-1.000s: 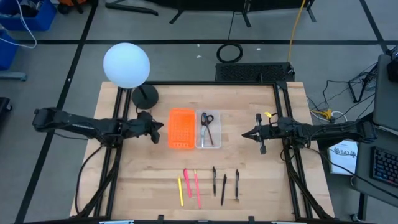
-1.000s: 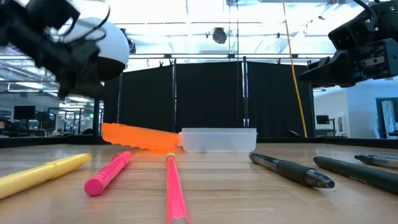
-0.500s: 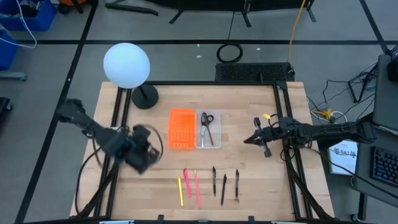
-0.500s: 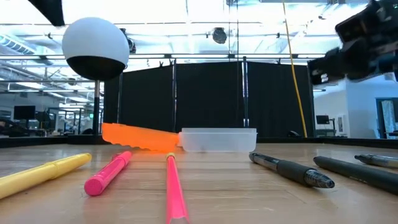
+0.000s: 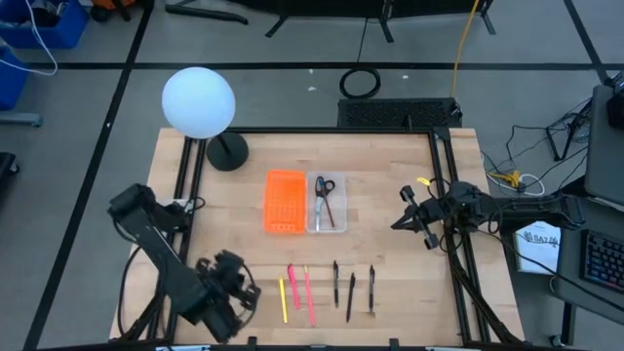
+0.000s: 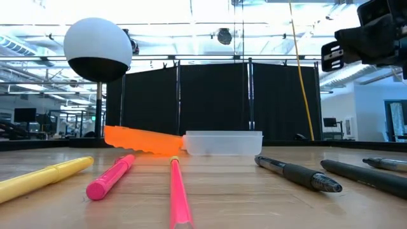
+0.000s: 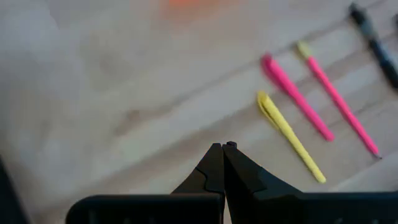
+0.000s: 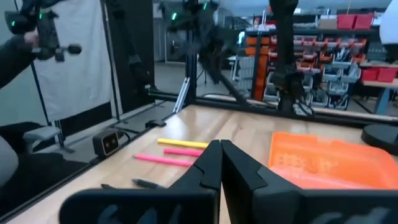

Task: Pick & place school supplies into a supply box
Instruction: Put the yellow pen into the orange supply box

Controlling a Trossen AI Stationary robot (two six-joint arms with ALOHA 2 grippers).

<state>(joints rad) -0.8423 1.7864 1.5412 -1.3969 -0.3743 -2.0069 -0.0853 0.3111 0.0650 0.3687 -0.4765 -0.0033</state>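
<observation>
Black-handled scissors [image 5: 325,193] lie inside the clear supply box [image 5: 340,222], which stands on the table just right of the orange perforated tray [image 5: 284,202]. A yellow pen [image 5: 284,299], two pink pens [image 5: 293,286] [image 5: 308,295] and three dark pens [image 5: 335,283] [image 5: 351,295] [image 5: 371,288] lie in a row near the front edge. My left gripper [image 5: 249,288] is shut and empty, hovering just left of the yellow pen [image 7: 289,134]. My right gripper [image 5: 400,222] is shut and empty in the air to the right of the box.
A lamp with a white globe [image 5: 198,100] and a black base [image 5: 226,151] stands at the table's far left. In the low view the pens [image 6: 111,177] lie in front of the box [image 6: 222,142] and tray [image 6: 143,140]. Bare wood lies between the trays and the pens.
My left arm has swung from beside the orange tray's left side toward the table's near edge, rising slightly to hover next to the yellow pen, fingers still shut. My right gripper has drawn back a little toward the table's right edge and risen slightly.
</observation>
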